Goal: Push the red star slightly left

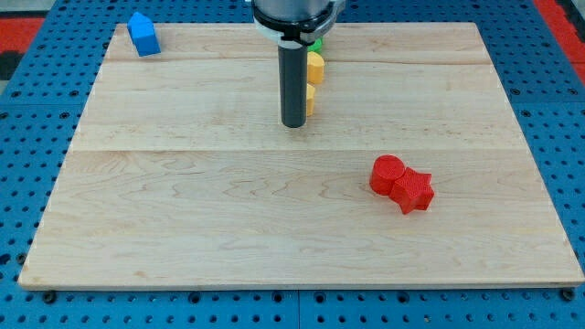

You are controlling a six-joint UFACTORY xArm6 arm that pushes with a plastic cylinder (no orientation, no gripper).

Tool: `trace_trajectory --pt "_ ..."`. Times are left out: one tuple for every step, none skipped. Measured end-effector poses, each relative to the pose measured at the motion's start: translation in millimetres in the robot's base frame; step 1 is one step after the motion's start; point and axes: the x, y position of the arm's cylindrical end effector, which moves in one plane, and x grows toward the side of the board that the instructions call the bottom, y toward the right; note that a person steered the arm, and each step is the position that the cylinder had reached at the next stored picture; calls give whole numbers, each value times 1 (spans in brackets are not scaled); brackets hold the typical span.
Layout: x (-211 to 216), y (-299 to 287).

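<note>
Our tip [293,124] sits upper-centre on the worktop [183,228], no hand showing. The red star [414,191] lies well apart, lower right, touching a red cylinder [388,175]. Yellow blocks [314,68] crowd behind the rod; blue block [143,35] far top-left.
</note>
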Motion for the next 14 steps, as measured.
trace_trajectory --pt "-19 16" --pt "-38 20" --pt "-14 34" --pt "-9 69" --pt "21 122" --pt "55 183" --pt "110 193" --pt "121 163" --pt "113 121" --pt "94 103" --pt "72 82" --pt "84 72" --pt "95 58" --pt "70 19"
